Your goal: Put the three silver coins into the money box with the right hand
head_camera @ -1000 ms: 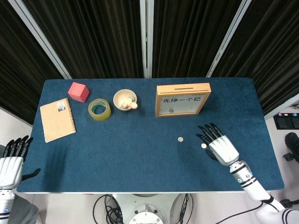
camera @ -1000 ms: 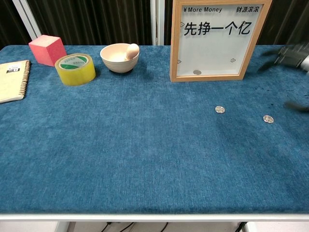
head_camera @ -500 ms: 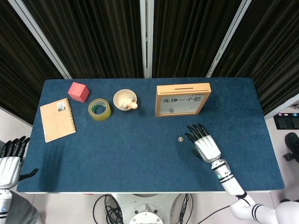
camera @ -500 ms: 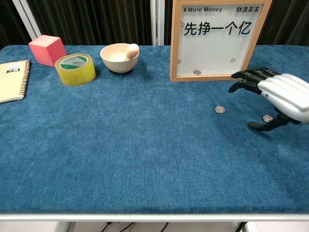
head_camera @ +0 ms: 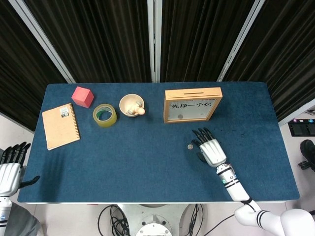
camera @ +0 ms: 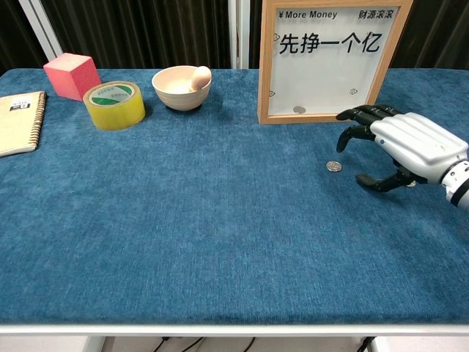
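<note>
The wooden money box (head_camera: 192, 104) (camera: 330, 59) stands upright at the back of the blue table, with one silver coin (camera: 299, 110) lying behind its clear front. Another silver coin (head_camera: 190, 146) (camera: 334, 166) lies flat on the cloth in front of the box. My right hand (head_camera: 209, 148) (camera: 403, 143) hovers palm down just right of that coin, fingers apart and slightly curled, holding nothing. The hand hides the spot where a further coin lay. My left hand (head_camera: 11, 167) hangs open off the table's front left corner.
A pink cube (head_camera: 82, 96), a yellow tape roll (head_camera: 105, 115) and a bowl (head_camera: 131, 104) holding an egg-like object stand in a row left of the box. A brown notebook (head_camera: 60, 126) lies at the far left.
My right hand has travelled left and toward the box, passing over the right-hand coin and covering it. Its fingertips are now close to the other loose coin. The left hand barely shifted.
</note>
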You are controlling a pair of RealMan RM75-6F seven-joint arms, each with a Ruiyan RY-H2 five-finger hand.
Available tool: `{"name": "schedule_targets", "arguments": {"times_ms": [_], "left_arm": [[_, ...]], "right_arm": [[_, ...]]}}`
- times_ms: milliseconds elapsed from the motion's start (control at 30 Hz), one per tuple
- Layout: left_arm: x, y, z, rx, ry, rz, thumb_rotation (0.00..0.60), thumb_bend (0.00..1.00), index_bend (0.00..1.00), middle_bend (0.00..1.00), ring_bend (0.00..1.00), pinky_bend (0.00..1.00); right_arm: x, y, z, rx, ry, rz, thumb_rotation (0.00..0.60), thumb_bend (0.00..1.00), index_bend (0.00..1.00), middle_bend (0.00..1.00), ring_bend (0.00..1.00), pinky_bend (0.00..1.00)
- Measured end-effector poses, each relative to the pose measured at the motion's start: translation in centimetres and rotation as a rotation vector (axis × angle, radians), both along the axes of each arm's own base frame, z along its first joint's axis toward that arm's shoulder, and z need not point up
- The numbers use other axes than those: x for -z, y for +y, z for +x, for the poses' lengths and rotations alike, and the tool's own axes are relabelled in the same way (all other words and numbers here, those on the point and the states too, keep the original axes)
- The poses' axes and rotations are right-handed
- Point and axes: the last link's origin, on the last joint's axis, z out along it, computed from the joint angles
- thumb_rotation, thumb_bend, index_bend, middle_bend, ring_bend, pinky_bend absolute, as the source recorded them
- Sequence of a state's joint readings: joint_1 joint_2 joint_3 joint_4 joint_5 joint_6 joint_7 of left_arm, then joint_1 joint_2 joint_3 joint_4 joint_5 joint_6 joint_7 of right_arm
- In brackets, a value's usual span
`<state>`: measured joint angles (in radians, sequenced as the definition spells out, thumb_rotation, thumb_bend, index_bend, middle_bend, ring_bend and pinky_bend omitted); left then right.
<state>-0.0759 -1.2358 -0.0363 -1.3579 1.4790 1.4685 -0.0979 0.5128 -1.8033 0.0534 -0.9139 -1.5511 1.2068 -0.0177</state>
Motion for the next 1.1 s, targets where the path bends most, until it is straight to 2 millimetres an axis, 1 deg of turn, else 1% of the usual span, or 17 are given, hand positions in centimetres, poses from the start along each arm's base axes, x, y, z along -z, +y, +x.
{"name": "schedule_targets", "arguments": {"times_ms": [100, 200, 300, 367, 500, 633, 767, 1100], "left_arm": [[0.0, 0.1, -0.1, -0.001, -0.002, 0.000, 0.600, 0.04, 0.04, 0.04, 0.00, 0.00], [0.0, 0.1, -0.2, -0.001, -0.005, 0.001, 0.600, 0.04, 0.04, 0.04, 0.00, 0.00], [-0.1, 0.2, -0.2, -0.001, -0.004, 0.001, 0.600, 0.04, 0.04, 0.04, 0.00, 0.00], [0.0, 0.2, -0.2, 0.000, -0.004, 0.001, 0.600, 0.04, 0.04, 0.04, 0.00, 0.00], [0.0, 0.3, -0.2, 0.000, -0.004, -0.001, 0.600, 0.04, 0.04, 0.04, 0.00, 0.00], [0.0, 0.5, -0.2, -0.001, -0.003, -0.003, 0.600, 0.04, 0.04, 0.04, 0.00, 0.00], [0.0, 0.5, -0.2, 0.000, -0.002, -0.005, 0.600, 0.04, 0.04, 0.04, 0.00, 0.00], [0.0, 0.6, -0.3, -0.004, -0.006, -0.003, 0.600, 0.04, 0.04, 0.04, 0.00, 0.00]], "right_arm": [[0.2, -0.2, 0.1, 0.003, 0.002, 0.010, 0.600, 0.30, 0.35, 0.09, 0.00, 0.00], [0.5, -0.3, 0.3, 0.016, -0.004, 0.028, 0.600, 0.29, 0.32, 0.09, 0.00, 0.00], [0.6, -0.5, 0.7, 0.033, -0.023, 0.049, 0.600, 0.21, 0.31, 0.09, 0.00, 0.00], [0.5, -0.7, 1.1, 0.040, -0.034, 0.058, 0.600, 0.18, 0.31, 0.09, 0.00, 0.00], [0.2, -0.9, 1.5, 0.049, -0.027, 0.066, 0.600, 0.20, 0.30, 0.09, 0.00, 0.00], [0.0, -1.0, 1.5, 0.077, -0.030, 0.088, 0.600, 0.21, 0.26, 0.08, 0.00, 0.00], [-0.2, -1.1, 1.5, 0.104, -0.030, 0.104, 0.600, 0.21, 0.25, 0.08, 0.00, 0.00], [-0.1, -1.1, 1.7, 0.106, -0.033, 0.105, 0.600, 0.22, 0.37, 0.08, 0.00, 0.00]]}}
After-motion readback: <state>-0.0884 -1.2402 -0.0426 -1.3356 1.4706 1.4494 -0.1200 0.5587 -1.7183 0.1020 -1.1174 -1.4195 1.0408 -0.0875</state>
